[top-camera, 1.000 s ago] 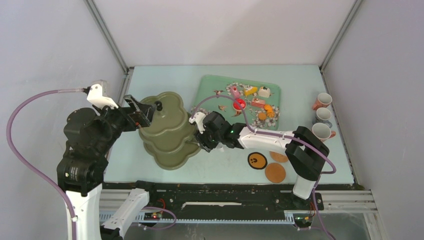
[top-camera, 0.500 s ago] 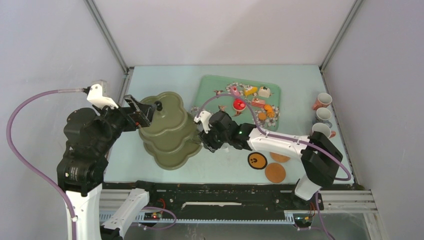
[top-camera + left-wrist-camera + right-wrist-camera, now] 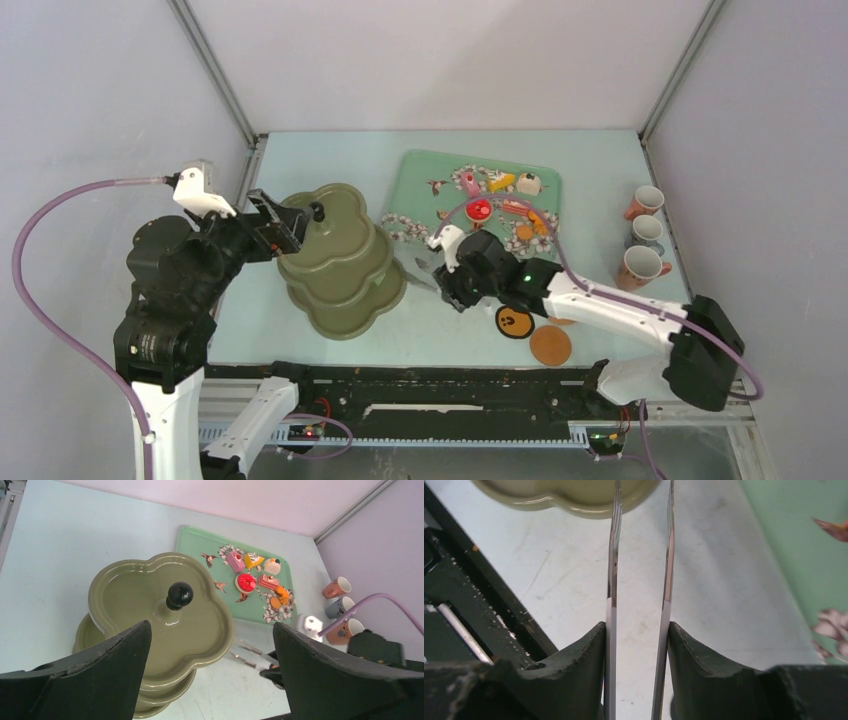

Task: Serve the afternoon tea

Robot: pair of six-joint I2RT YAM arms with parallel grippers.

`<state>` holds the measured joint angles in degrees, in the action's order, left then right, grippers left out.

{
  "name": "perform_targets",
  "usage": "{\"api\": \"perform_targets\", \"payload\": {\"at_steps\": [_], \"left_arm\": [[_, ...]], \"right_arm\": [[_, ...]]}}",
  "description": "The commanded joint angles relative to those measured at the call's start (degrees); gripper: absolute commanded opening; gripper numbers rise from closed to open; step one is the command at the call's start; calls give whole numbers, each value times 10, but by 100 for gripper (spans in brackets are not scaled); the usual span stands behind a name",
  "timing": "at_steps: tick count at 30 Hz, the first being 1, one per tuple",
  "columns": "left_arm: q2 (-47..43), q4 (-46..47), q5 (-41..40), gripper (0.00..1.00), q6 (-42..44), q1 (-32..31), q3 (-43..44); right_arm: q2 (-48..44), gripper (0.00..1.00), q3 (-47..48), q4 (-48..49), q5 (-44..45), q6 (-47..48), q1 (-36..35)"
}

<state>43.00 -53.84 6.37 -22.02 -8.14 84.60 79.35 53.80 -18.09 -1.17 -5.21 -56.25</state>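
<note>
The olive-green three-tier stand (image 3: 340, 262) stands at the left of the table, its tiers bare; it also shows in the left wrist view (image 3: 130, 595). My left gripper (image 3: 280, 225) hangs open over its left side, the black knob (image 3: 179, 595) between the wide-apart fingers. My right gripper (image 3: 448, 283) is shut on the metal tongs (image 3: 418, 268), whose two arms (image 3: 613, 555) point at the stand's bottom rim (image 3: 574, 495), a short gap away. Several toy pastries (image 3: 505, 208) lie on the mint-green tray (image 3: 420, 185). Three cups (image 3: 645, 232) stand at the right edge.
A black-rimmed orange coaster (image 3: 514, 321) and a brown coaster (image 3: 550, 345) lie near the front edge, a third (image 3: 562, 318) partly under my right arm. The black front rail (image 3: 469, 605) runs close to the tongs. Grey walls enclose the table.
My right arm has drawn back to the right with the tongs, so their tips are now off the stand's rim. The left arm and the stand have not moved.
</note>
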Motion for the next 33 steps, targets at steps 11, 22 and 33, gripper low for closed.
{"api": "perform_targets", "payload": {"at_steps": [11,22,33], "left_arm": [[-2,32,14,98,-5,-4,0],[-1,31,14,98,-3,-6,0],[3,27,11,98,3,-8,-5]], "right_arm": [[-120,48,2,-33,19,-16,266],[-16,47,98,-22,-73,84,480],[81,48,203,-69,-148,233,549]]}}
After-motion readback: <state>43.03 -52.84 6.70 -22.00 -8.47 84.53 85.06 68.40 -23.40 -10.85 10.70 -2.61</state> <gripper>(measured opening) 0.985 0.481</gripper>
